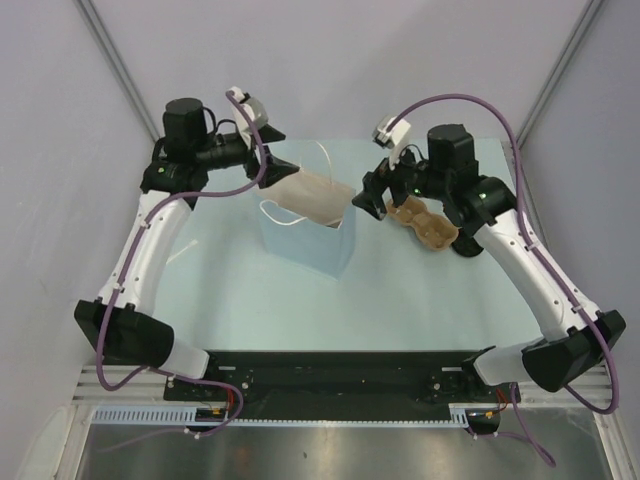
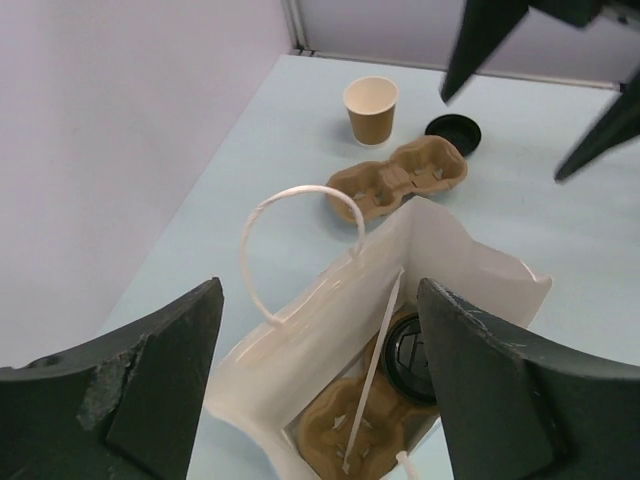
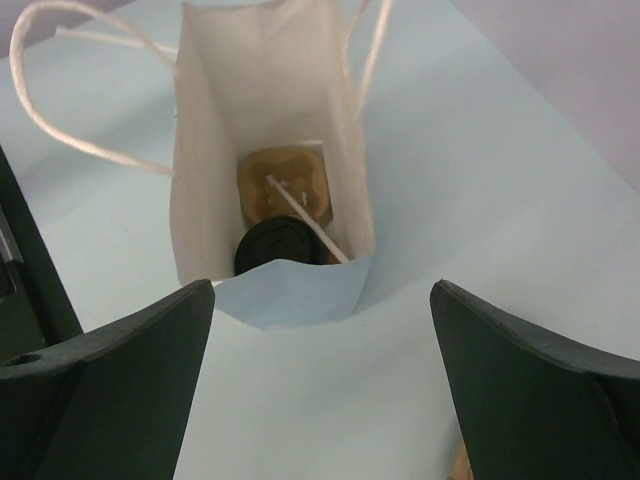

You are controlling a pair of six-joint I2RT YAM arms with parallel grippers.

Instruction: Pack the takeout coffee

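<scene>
A tan paper cup point(image 2: 371, 108) stands open and upright on the table, its cream inside showing. A loose black lid point(image 2: 455, 132) lies to its right. A second cup with a black lid point(image 2: 410, 355) sits in a pulp carrier at the bottom of the light-blue bag point(image 1: 310, 240); it also shows in the right wrist view point(image 3: 275, 248). My left gripper point(image 2: 318, 295) is open and empty above the bag's mouth point(image 2: 440, 240). My right gripper point(image 3: 320, 290) is open and empty, just outside the bag's right edge. The open cup is hidden in the top view.
A brown two-cup pulp carrier point(image 1: 422, 222) lies on the table right of the bag, under my right wrist; it also shows in the left wrist view point(image 2: 400, 180). The bag's white back handle stands up; the front one sticks out toward me. A thin white strip point(image 3: 305, 220) leans inside the bag.
</scene>
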